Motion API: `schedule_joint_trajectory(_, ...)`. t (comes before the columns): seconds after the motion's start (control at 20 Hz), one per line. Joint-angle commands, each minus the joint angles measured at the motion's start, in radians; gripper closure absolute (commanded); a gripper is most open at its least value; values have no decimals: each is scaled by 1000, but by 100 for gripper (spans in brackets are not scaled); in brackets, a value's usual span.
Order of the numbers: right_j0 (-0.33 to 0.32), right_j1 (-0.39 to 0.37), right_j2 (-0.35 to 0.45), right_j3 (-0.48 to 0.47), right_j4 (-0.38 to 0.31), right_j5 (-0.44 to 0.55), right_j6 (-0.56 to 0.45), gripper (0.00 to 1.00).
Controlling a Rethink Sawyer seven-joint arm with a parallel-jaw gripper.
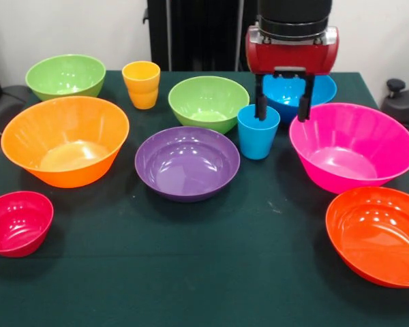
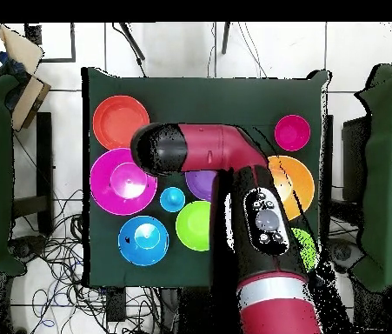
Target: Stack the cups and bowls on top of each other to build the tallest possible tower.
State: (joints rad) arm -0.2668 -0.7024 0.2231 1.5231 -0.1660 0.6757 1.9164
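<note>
Your gripper (image 1: 283, 112) is hanging with its two fingers spread apart and holding nothing, both fingers well higher than the light blue cup (image 1: 258, 132) and nearer the front camera, in front of the blue bowl (image 1: 296, 92). That cup is sitting upright on the green table (image 1: 191, 266) between the purple bowl (image 1: 187, 163) and the big pink bowl (image 1: 353, 146), while the yellow cup (image 1: 142, 84) is standing well apart between the two green bowls (image 1: 66, 75) (image 1: 208, 102). You are seeing nothing stacked: the orange bowl (image 1: 65, 139), the small crimson bowl (image 1: 17, 223) and the red-orange bowl (image 1: 377, 235) are each sitting alone on the cloth.
</note>
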Motion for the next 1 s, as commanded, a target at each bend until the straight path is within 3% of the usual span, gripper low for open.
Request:
schedule_joint_trajectory(0.05,61,54,-80,-68,-45,17,157,0)
schedule_joint_trajectory(0.45,56,75,-107,-67,-39,-24,114,0)
schedule_joint_trajectory(0.85,-13,84,-73,-60,-33,-8,10,0)
schedule_joint_trajectory(1.0,-26,113,-68,-28,-45,-85,26,0)
